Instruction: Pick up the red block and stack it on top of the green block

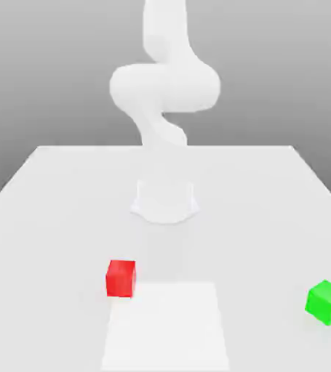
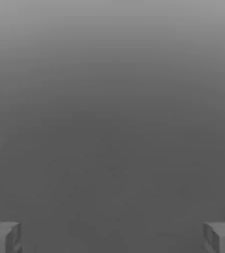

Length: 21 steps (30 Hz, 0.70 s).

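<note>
Red block [image 1: 121, 278] sits on the white tabletop [image 1: 44, 211], toward the exterior view's left, near the front. It's upright, flat on one face, w/ nothing touching it. Its lower right corner is just beside a brighter white square patch [image 1: 166, 327] on the tabletop; from this angle can't tell whether the block overlaps the patch edge or only meets it.

Green block [image 1: 326, 301] rests on the tabletop too, far to the exterior view's right, close to that edge of the picture and a bit nearer the front than the red one. It's turned slightly, so a corner faces the camera. The 2 blocks are well apart, w/ the bright patch between them.

Arm [image 1: 164, 83] is white and rises behind the blocks at mid-tabletop, its round base [image 1: 165, 201] standing on the surface, upper part curling up out of the top of the picture. It's well apart from both blocks.

Hand view: claw [image 2: 112, 237] is released, the 2 grey fingertips [image 2: 3, 237] spread far apart at opposite sides, nothing between them, plain grey background beyond.
</note>
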Motion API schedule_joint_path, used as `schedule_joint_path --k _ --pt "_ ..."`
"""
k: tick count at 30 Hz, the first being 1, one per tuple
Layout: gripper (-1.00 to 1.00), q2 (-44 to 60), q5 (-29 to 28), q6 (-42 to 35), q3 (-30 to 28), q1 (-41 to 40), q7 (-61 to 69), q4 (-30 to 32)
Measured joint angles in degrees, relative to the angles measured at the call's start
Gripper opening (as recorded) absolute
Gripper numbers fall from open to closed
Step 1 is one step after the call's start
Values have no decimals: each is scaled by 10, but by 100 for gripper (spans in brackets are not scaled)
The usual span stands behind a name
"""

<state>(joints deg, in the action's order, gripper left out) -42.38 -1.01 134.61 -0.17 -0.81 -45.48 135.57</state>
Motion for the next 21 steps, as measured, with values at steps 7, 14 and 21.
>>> schedule_joint_path --k 7,14,21 --pt "0 117 -28 94 -20 -27 16 125" --pt "0 243 -39 194 -59 -52 47 259" --pt "0 455 34 359 -64 -68 124 316"
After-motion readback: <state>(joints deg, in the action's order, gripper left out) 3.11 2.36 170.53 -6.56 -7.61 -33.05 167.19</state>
